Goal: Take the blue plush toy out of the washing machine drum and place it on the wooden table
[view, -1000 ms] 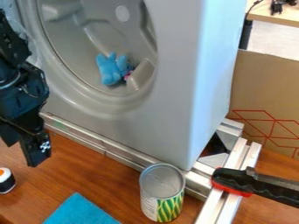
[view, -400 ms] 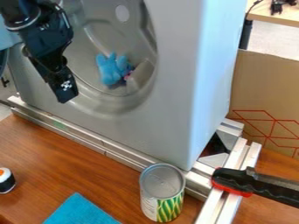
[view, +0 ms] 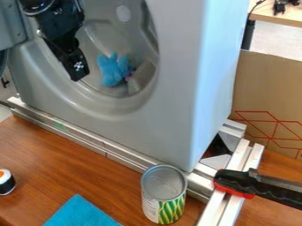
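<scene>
Hanging at the upper left, the black tool (view: 77, 75) points down in front of the left part of the round opening (view: 88, 93) of a grey front-loading washing machine (view: 171, 88); whether it is open or closed I cannot tell. Nearest to it, a little to its right, is a light-blue plush toy (view: 110, 70) with a pink detail on its right side, lying low inside the opening, apart from the tool. Along the machine's base runs a silver metal rail (view: 88, 142). Close to the rail's right part, an upright can (view: 164, 196) with a silver top and a green-and-yellow label stands on the brown wooden bench (view: 56, 170). Left of the can, a blue cloth (view: 80, 212) lies at the lower edge of the view, and near the left edge sits a small black-and-white toy sushi roll (view: 6, 182) with an orange centre. Right of the can, 2 parallel silver bars (view: 224, 207) slant downward, with a black-and-red handle (view: 236, 183) across them. Behind, at the right, stands brown cardboard (view: 268, 88) with red lines.
</scene>
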